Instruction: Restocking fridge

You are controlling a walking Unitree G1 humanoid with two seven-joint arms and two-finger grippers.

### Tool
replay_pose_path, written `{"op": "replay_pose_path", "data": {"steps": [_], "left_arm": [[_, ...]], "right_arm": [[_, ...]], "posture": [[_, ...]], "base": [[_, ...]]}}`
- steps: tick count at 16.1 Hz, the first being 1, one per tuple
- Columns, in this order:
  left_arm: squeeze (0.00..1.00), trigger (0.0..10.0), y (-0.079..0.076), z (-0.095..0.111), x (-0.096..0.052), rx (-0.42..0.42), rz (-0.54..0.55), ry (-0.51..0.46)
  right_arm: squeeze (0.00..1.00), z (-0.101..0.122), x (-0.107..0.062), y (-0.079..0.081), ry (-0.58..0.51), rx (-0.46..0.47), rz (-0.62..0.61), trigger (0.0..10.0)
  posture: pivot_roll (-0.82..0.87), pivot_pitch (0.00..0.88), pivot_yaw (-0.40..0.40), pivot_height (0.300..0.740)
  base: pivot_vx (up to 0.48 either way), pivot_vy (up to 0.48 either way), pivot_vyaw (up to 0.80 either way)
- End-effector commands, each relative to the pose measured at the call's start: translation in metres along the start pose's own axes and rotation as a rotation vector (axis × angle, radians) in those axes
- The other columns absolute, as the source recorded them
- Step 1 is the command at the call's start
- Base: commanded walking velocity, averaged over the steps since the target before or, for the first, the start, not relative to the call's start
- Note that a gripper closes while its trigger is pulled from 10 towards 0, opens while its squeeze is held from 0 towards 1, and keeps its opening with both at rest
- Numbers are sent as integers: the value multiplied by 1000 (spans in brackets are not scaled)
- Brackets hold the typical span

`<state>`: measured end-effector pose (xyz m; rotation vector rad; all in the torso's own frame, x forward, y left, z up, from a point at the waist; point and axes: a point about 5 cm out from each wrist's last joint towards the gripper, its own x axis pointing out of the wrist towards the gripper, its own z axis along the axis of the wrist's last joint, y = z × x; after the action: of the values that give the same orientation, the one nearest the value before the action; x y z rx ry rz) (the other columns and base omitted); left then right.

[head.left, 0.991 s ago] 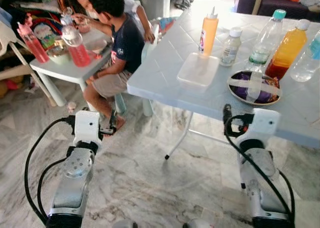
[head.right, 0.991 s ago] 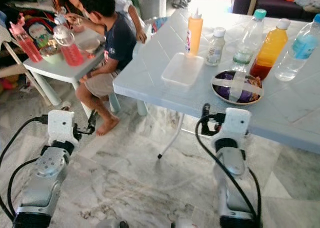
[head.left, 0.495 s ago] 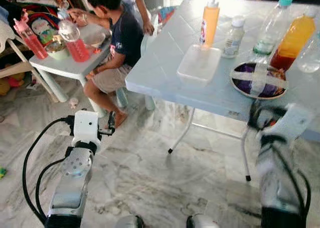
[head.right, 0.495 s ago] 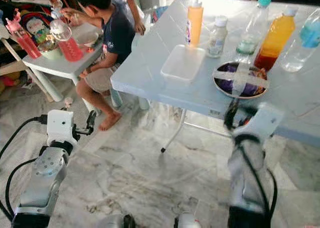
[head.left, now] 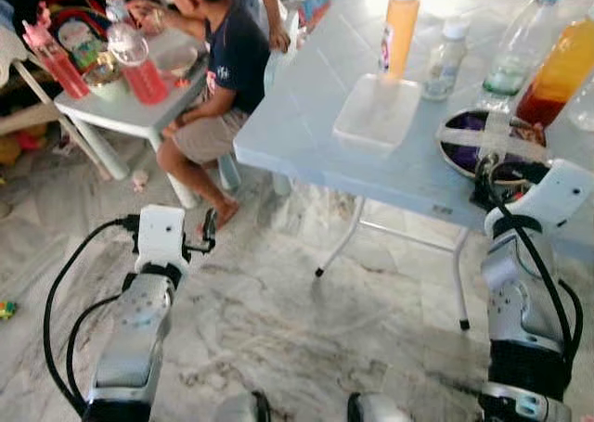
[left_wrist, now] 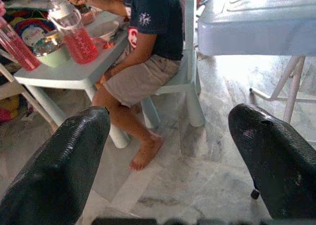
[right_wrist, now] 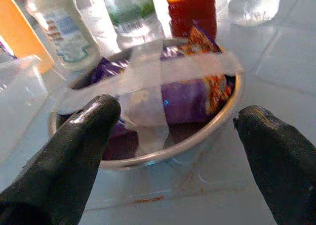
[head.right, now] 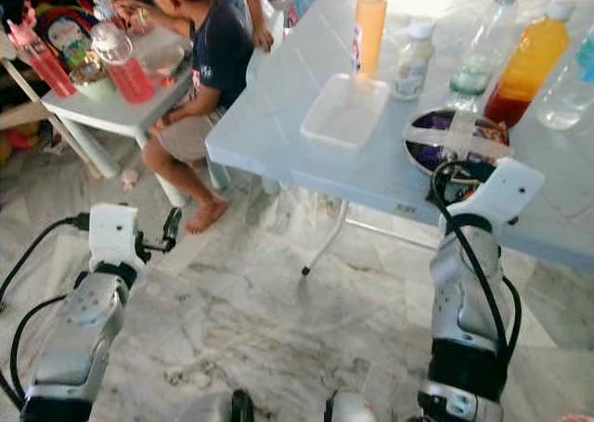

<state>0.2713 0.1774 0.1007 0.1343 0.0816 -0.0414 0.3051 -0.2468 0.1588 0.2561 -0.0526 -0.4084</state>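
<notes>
Fingers spread wide, the right gripper (right_wrist: 170,151) has moved level to the taped bowl (right_wrist: 148,116), likely the first pickup; left gripper (left_wrist: 168,151) hangs open.

Strong daylight is admitted from the upper right; the table (head.left: 306,116) top is washed out by glare. Slight motion blur is seen throughout, and near fingers (right_wrist: 74,151) are rendered soft.

five bottles (head.left: 402,28), one bowl (head.left: 492,144), one clear tray (head.left: 377,113)
</notes>
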Motion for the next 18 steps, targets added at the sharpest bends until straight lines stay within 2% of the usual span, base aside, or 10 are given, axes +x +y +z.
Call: {"op": "replay_pose_path", "data": {"steps": [1, 7, 10, 11, 12, 13, 14, 15, 18], "left_arm": [[0, 10000, 5, -2, -3, 14, 15, 13], [0, 10000, 9, 0, -2, 22, 28, 17], [0, 10000, 9, 2, -1, 33, 31, 10], [0, 10000, 10, 2, -1, 35, 35, 10], [0, 10000, 11, 2, -1, 38, 38, 10], [0, 10000, 10, 2, -1, 38, 38, 11], [0, 10000, 8, 2, -1, 44, 29, 7], [0, 10000, 6, 3, -1, 51, 21, 2], [0, 10000, 3, 4, -1, 70, 5, -7]], "right_arm": [[0, 1, 5, 1, 13, 40, -17, 0], [0, -8, 6, -2, 75, 104, -82, 0], [0, -1, 14, -3, 92, 197, -125, 0], [0, 2, 16, -2, 98, 229, -127, 549], [0, 6, 18, 2, 116, 313, -128, 2314], [0, 7, 19, 2, 116, 326, -127, 3059], [0, 9, 19, 5, 129, 384, -119, 6314], [0, 11, 20, 6, 143, 416, -108, 10000], [0, 12, 23, 8, 186, 484, -82, 10000]], "posture": [[0, 170, 124, 740], [3, 171, 121, 740], [7, 174, 121, 740], [5, 173, 120, 740], [3, 173, 120, 740], [2, 174, 120, 740], [1, 173, 121, 740], [0, 172, 121, 740], [-1, 171, 122, 740]], "base": [[0, 0, 0], [0, 0, 0], [0, 0, 0], [0, 0, 0], [0, 0, 0], [0, 0, 0], [0, 0, 0], [0, 0, 0], [0, 0, 0]]}}
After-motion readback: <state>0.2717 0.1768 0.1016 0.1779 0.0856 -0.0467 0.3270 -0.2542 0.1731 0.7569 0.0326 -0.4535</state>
